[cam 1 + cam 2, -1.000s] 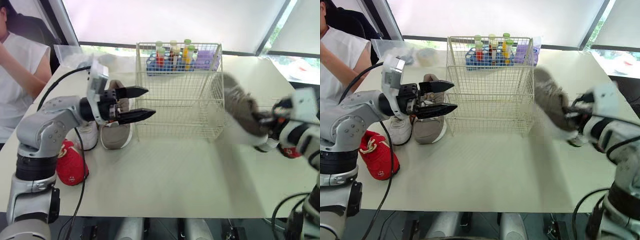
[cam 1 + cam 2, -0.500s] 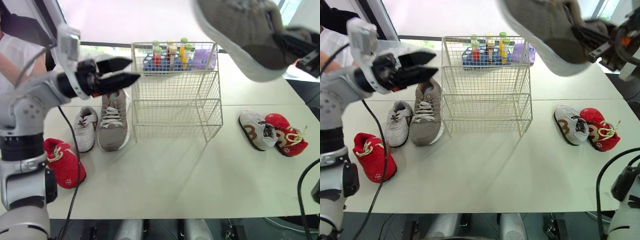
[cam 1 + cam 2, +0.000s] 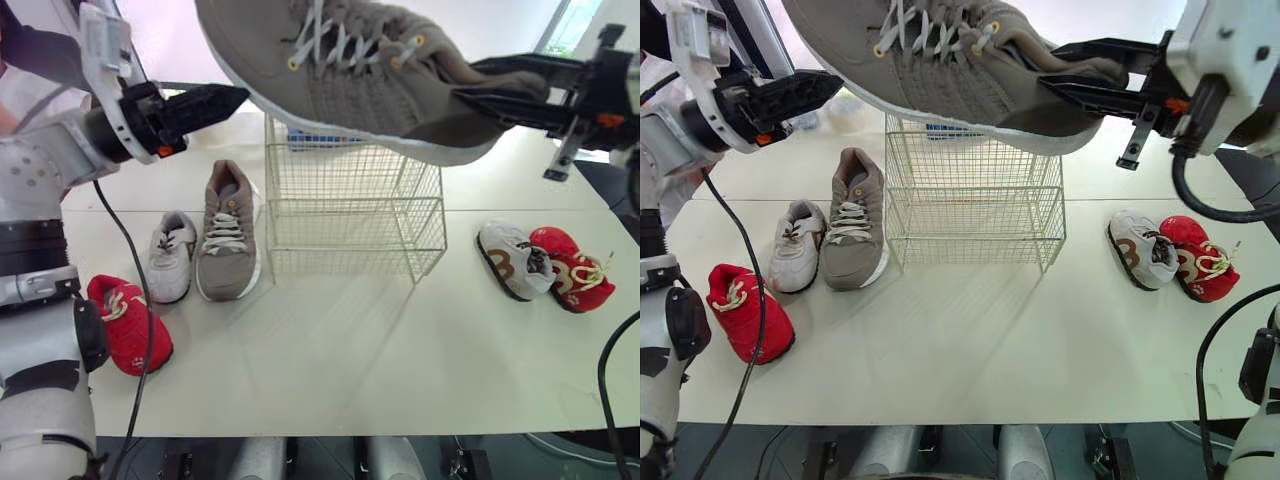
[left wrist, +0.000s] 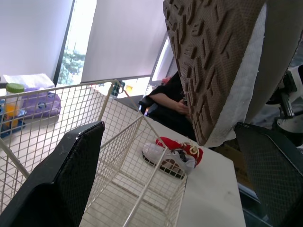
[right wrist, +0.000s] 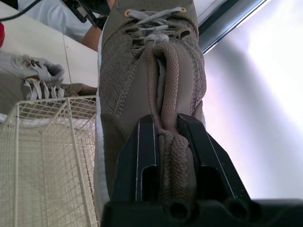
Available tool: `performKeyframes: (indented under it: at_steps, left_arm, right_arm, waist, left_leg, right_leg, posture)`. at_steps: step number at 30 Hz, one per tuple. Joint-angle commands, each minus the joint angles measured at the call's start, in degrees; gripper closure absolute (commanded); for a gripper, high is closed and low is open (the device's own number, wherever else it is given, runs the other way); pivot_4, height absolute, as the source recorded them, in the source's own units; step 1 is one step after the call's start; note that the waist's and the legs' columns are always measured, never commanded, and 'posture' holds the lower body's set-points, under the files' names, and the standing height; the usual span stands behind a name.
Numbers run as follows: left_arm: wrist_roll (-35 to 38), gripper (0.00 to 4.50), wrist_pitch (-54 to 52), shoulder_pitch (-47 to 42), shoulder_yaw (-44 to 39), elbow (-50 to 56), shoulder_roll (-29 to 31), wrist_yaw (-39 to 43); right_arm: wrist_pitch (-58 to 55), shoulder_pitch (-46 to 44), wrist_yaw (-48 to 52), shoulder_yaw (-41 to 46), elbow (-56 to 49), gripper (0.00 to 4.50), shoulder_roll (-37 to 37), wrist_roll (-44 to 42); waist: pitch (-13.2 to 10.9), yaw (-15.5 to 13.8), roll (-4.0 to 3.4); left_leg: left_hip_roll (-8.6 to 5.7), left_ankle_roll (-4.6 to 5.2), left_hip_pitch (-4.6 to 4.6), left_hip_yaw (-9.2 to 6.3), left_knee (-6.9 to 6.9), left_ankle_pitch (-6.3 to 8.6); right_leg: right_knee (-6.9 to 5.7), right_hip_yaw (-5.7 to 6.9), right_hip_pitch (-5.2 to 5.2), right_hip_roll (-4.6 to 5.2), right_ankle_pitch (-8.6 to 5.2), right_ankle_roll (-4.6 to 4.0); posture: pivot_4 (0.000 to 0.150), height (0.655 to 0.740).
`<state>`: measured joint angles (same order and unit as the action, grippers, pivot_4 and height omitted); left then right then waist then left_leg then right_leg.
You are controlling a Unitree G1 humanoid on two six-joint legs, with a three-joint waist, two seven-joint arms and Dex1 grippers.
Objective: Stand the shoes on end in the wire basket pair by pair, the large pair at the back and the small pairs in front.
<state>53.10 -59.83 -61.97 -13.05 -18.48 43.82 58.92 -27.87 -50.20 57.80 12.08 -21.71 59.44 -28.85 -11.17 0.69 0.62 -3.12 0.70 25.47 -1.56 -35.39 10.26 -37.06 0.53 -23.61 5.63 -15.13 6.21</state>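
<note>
My right gripper [image 3: 492,100] is shut on the heel of a large grey-brown shoe [image 3: 350,70], held sideways high over the wire basket [image 3: 350,215], toe pointing left. The right wrist view shows its fingers [image 5: 142,142] clamping the heel collar. My left gripper [image 3: 215,98] hovers open beside the toe, apart from it; the left wrist view shows the sole [image 4: 213,61] ahead. The matching large shoe [image 3: 228,235] lies left of the basket, with a small white shoe [image 3: 172,257] and a small red shoe [image 3: 128,325]. A second white shoe [image 3: 510,260] and red shoe [image 3: 570,268] lie to the right.
The basket stands at the back middle of the white table [image 3: 340,350]. A blue tube rack [image 3: 940,128] sits behind it, mostly hidden by the raised shoe. A person [image 3: 20,70] sits at the far left beyond the table's corner.
The right arm has swung the large shoe leftward and turned it, so it now stretches across above the basket. The left gripper has risen and is now by the toe.
</note>
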Motion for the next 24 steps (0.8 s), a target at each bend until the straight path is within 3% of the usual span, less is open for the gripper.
performKeyframes:
  at_steps: [1,6,14,23,24]
  left_arm:
    - [2.36,0.00,-0.88,-2.29,-2.27,2.98,0.88,2.49]
    - [2.32,0.00,-1.36,-0.38,-1.89,6.38,1.83,4.57]
    - [0.67,0.00,0.17,-2.39,-2.10,2.98,0.74,2.09]
    - [-3.10,0.00,2.47,-3.75,0.42,1.30,-0.92,2.26]
    - [-3.43,0.25,2.54,-3.67,0.69,1.44,-1.12,2.34]
  right_arm:
    - [5.20,-2.84,0.10,-1.53,1.70,4.31,-0.44,2.62]
    - [7.33,-4.28,-1.23,-2.48,6.59,4.31,-0.94,4.91]
    - [5.69,-3.45,0.87,-2.25,0.60,4.31,-1.63,-0.53]
    - [4.53,-2.79,0.92,-3.18,-1.83,4.31,-1.61,-0.60]
    - [4.64,-2.82,0.94,-3.30,-1.70,4.31,-1.59,-0.26]
  waist:
    - [0.00,0.09,0.00]
    - [0.00,0.09,-0.01]
    - [-0.01,-0.02,-0.01]
    - [0.00,-0.04,0.00]
    - [0.00,-0.03,0.00]
  left_leg:
    - [0.00,-0.01,0.00,0.00,0.02,-0.01]
    - [0.00,-0.04,0.00,0.02,0.06,-0.01]
    - [0.00,-0.03,0.00,0.02,0.09,-0.01]
    - [-0.02,-0.03,-0.01,0.02,0.05,-0.02]
    - [-0.02,-0.03,0.00,0.02,0.05,-0.02]
  right_leg:
    - [0.00,0.00,-0.02,0.00,0.00,0.00]
    - [0.00,-0.05,-0.04,0.01,0.00,-0.01]
    - [0.01,-0.05,-0.05,0.01,0.01,-0.01]
    - [-0.01,-0.06,-0.03,0.01,0.01,-0.01]
    - [-0.01,-0.06,-0.03,0.01,0.01,-0.01]
  posture:
    - [0.150,0.7347]
    - [0.150,0.7347]
    - [0.150,0.7347]
    - [0.150,0.7347]
    - [0.150,0.7347]
